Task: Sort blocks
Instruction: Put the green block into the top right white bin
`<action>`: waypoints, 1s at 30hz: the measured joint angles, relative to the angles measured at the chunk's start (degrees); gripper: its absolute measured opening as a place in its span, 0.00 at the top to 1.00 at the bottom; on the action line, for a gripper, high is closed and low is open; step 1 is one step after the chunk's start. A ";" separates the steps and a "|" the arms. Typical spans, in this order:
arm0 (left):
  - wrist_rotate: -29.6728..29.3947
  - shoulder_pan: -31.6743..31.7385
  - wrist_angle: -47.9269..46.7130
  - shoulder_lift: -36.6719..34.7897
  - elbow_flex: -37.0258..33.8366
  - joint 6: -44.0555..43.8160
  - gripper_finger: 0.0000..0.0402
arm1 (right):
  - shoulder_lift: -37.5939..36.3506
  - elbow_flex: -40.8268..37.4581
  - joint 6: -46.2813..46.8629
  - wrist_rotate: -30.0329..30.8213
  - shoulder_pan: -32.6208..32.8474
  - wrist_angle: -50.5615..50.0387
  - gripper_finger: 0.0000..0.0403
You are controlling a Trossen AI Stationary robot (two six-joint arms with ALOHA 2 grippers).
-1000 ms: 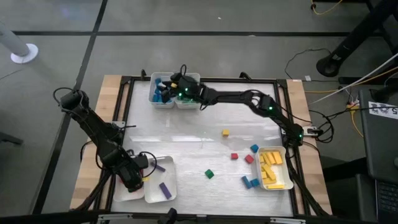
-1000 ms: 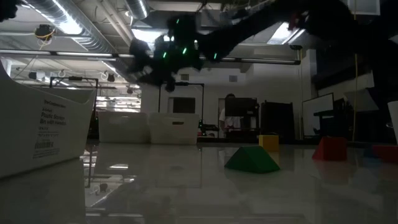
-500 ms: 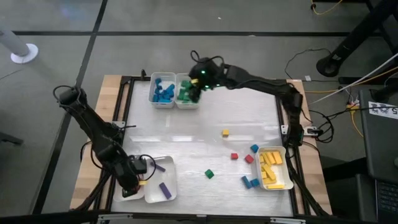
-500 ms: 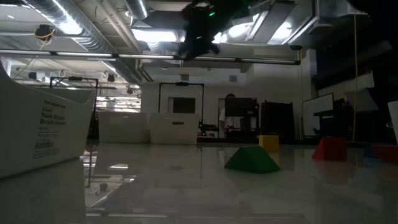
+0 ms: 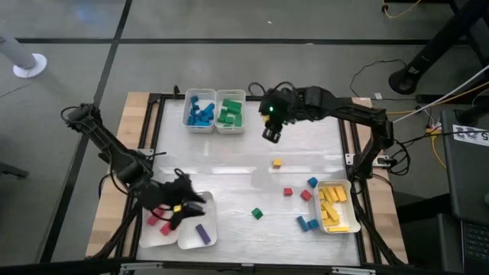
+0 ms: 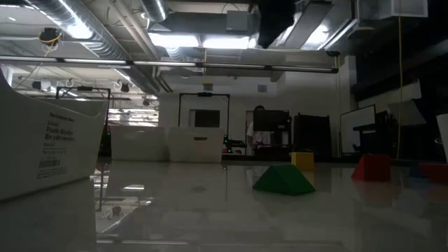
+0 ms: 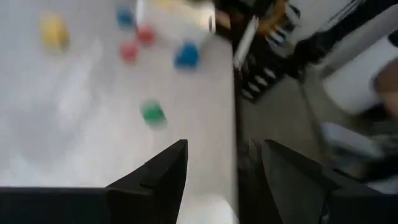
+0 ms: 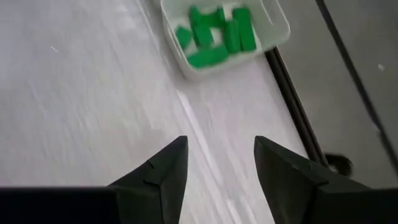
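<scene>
Once over trays, right pincer now mid-table.

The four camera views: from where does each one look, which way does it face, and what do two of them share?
High view: above, straight down on the white table and both dark arms.
Low view: table height, level across; only a dark arm part at the top.
Left wrist view: past the open left gripper at loose blocks.
Right wrist view: past the open right gripper at the white tray of green blocks.
Shared: that tray also shows in the high view.
</scene>
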 joint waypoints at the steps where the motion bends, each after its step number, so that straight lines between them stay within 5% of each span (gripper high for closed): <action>1: -1.16 1.05 2.11 0.82 0.00 4.70 0.51 | 0.00 0.00 0.60 1.20 0.79 -1.43 0.55; 6: -1.55 6.61 15.05 8.31 0.00 26.40 0.51 | -0.74 -0.93 3.17 6.20 4.11 -8.92 0.55; 12: 5.44 12.39 28.93 19.21 0.00 48.36 0.51 | -0.96 -3.15 6.76 9.12 7.27 -15.52 0.55; 20: 19.32 18.50 44.24 33.23 0.11 58.88 0.51 | -0.96 -7.31 7.33 9.10 9.87 -15.47 0.55; 30: 33.37 24.54 44.31 44.32 7.14 64.74 0.51 | -1.28 -10.92 10.07 4.53 12.12 -16.59 0.55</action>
